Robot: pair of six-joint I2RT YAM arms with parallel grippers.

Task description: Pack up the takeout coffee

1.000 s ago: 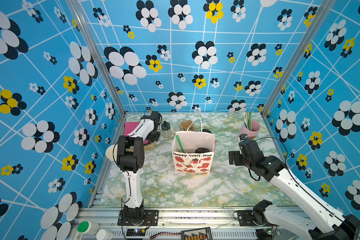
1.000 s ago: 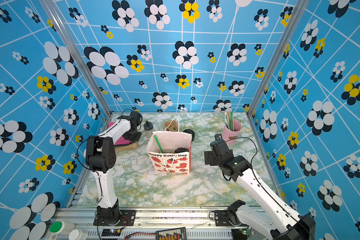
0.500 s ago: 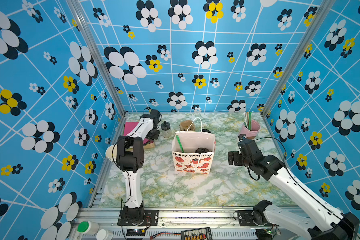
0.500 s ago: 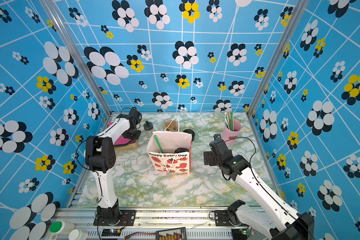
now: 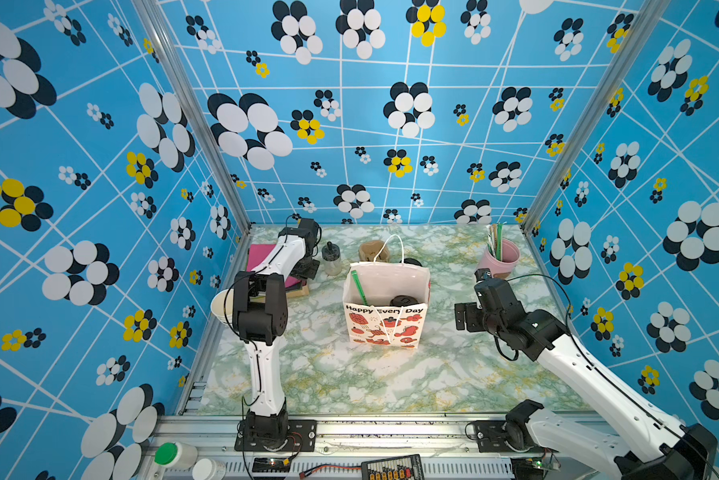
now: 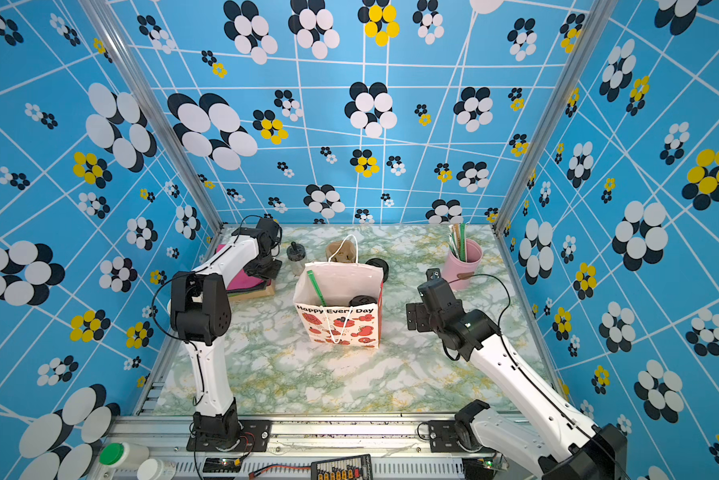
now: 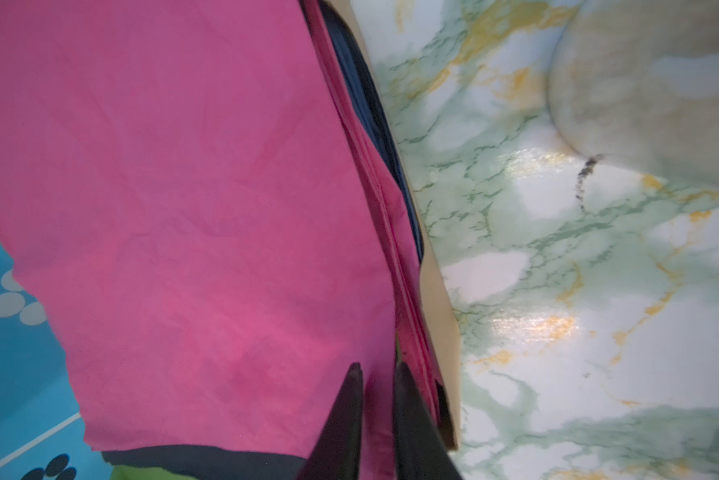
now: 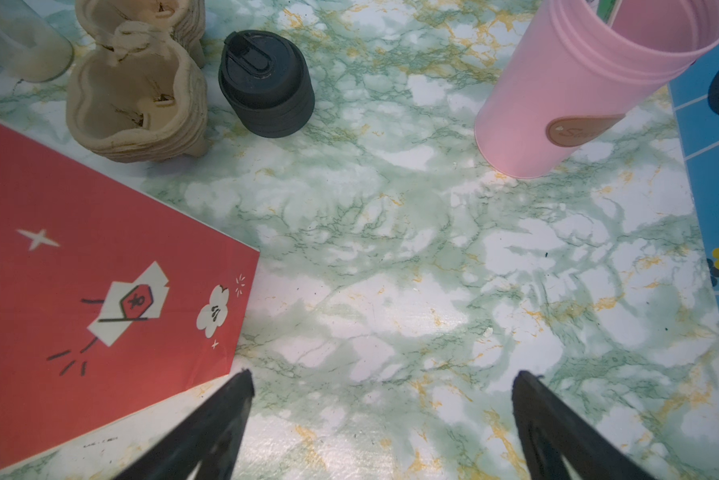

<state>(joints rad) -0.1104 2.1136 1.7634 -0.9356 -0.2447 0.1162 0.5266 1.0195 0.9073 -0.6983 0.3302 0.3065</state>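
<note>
The takeout coffee (image 5: 403, 300), visible only as a round black plastic sip lid, stands inside the white printed paper bag (image 5: 385, 328). Left gripper (image 7: 377, 368), at the bag's 10 o'clock: jaws narrow over the pink paper napkin stack (image 7: 183, 187); whether they clamp it cannot be told. Right gripper (image 8: 380, 374), at the bag's 3 o'clock: jaws wide, empty, over the green marbled table (image 8: 391, 249).

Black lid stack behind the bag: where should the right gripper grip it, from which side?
Probably across the round side wall of the black lid stack, from above: it stands upright, clear toward the pink cup, with the pulp carriers close beside it.
</note>
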